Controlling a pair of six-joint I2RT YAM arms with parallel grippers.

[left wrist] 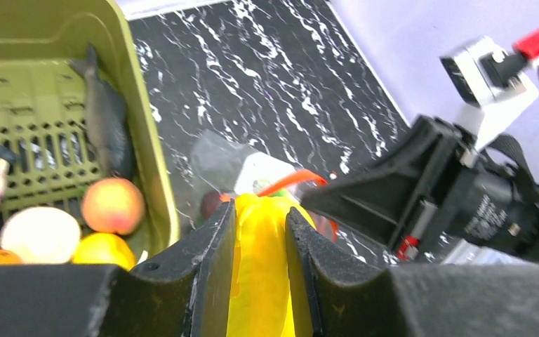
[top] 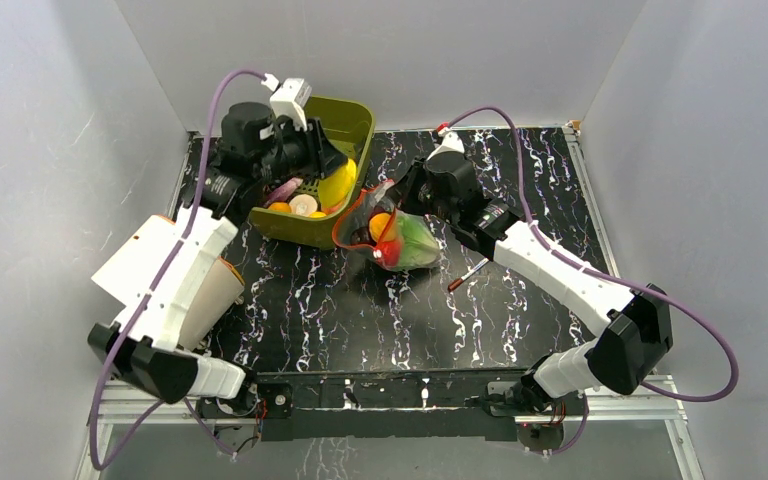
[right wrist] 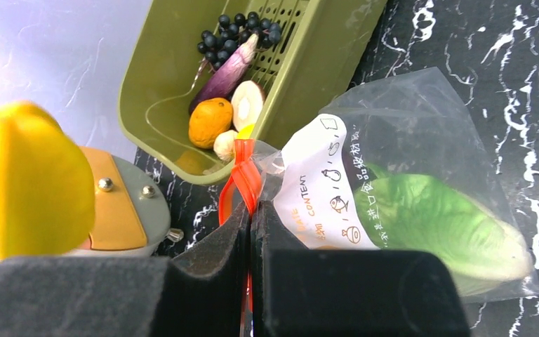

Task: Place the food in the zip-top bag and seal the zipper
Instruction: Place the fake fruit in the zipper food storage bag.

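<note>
Left end effector [left wrist: 260, 212]: clenched on a yellow piece [left wrist: 263, 281], fingers flat on both sides, held in the air beside the bag mouth. The piece looks like smooth hard plastic, so probably light, rigid and a bit slippery. A mid-body pinch like this one should hold.

Right end effector [right wrist: 253, 210]: clamped tight on the zipper [right wrist: 242, 175], bunching the red-orange strip and lifting that edge of the zip-top bag [right wrist: 421, 126]. The film is thin and floppy with no shape of its own, so the strip is the only firm place to take it. The mouth will likely sag shut if let go.

In the top view the bag lies near the middle of the table [top: 360, 310], with its mouth toward 10 o'clock. The cabbage [right wrist: 428, 217] is already inside, along with red and orange pieces I can't name for sure.

The olive bin [top: 350, 125] sits at 11 o'clock from the bag, its wall just beside the mouth. More food is in it: an orange fruit [right wrist: 209, 121], a purple eggplant [right wrist: 228, 70], dark grapes [right wrist: 238, 28] and a grey fish [left wrist: 105, 119].

A red-and-white stick [top: 468, 273] lies at 4 o'clock from the bag, apart from it and not in the way.

Obstacles: the bin wall and the right wrist crowd the opening, so the drop gap is narrow.
</note>
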